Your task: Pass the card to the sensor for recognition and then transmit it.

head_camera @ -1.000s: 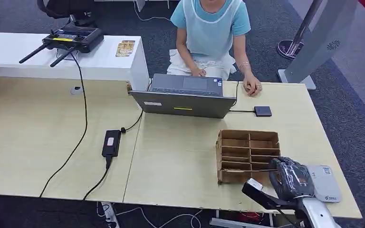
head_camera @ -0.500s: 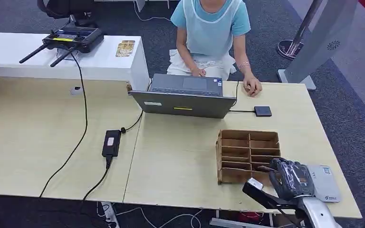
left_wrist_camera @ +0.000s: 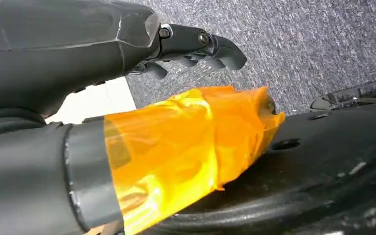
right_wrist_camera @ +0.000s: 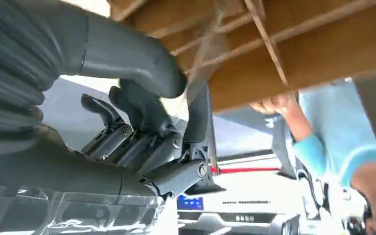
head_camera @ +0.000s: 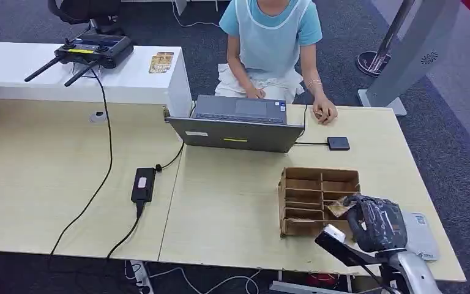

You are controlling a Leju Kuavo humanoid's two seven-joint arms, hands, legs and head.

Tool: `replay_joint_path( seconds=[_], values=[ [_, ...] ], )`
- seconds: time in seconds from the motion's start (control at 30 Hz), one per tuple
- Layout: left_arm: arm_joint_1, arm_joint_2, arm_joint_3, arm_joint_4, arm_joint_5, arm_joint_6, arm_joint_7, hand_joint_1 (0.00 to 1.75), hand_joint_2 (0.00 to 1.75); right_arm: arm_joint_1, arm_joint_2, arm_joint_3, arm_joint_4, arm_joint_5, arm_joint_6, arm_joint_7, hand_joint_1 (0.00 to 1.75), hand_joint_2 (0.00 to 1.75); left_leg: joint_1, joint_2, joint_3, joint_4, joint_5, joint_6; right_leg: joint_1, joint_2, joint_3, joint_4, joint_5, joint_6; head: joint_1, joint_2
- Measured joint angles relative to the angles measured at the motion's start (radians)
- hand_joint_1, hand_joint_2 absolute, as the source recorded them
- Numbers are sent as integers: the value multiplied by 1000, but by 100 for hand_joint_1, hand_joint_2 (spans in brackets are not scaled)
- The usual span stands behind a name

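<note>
Right hand [head_camera: 376,222] pinching, apparently, a card [head_camera: 338,207] just lifted out of the cardboard organizer [head_camera: 318,199]; left hand [left_wrist_camera: 127,54] loose, empty. Sensor [head_camera: 419,236] pass and handover not yet done.

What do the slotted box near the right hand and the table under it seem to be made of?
The slotted box looks like plain brown cardboard: matte, with thin divider walls. The table looks like pale wood-look laminate with a smooth, faintly grained top, though real wood is possible.
</note>
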Motion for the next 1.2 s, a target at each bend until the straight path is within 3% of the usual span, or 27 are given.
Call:
replay_joint_path(
  seconds=[0.37, 0.53, 0.8, 0.97, 1.2],
  values=[
    [0, 0, -10, 0, 2, 0, 0, 0, 0, -1, 21, -18, -21, -14, -3, -13, 175, 175, 0, 0, 0, 0, 0, 0, 0, 0, 0, 0, 0, 0, 0, 0],
    [0, 0, -15, 0, 7, 0, 0, 0, 0, 0, 27, -43, -43, -112, -9, -75, 173, 175, 0, 0, 0, 0, 0, 0, 0, 0, 0, 0, 0, 0, 0, 0],
    [0, 0, -23, 0, 22, 0, 0, 0, 0, -6, 32, -115, -114, -355, 90, -230, 175, 175, 0, 0, 0, 0, 0, 0, 0, 0, 0, 0, 0, 0, 0, 0],
    [-1, 2, -33, 0, 15, -7, 0, 0, 0, -102, 32, -129, -119, -413, 150, -248, 175, 175, 0, 2, 0, 0, 0, 0, 0, 2, 0, 0, 1, 0, 0, 0],
    [-3, 14, -34, 0, -10, -16, 0, 0, 0, -319, 32, -130, -93, -477, 232, -209, 175, 175, 0, 2, 1, 0, 2, 0, 0, 2, 0, 0, 3, -1, 0, 0]
  ],
)
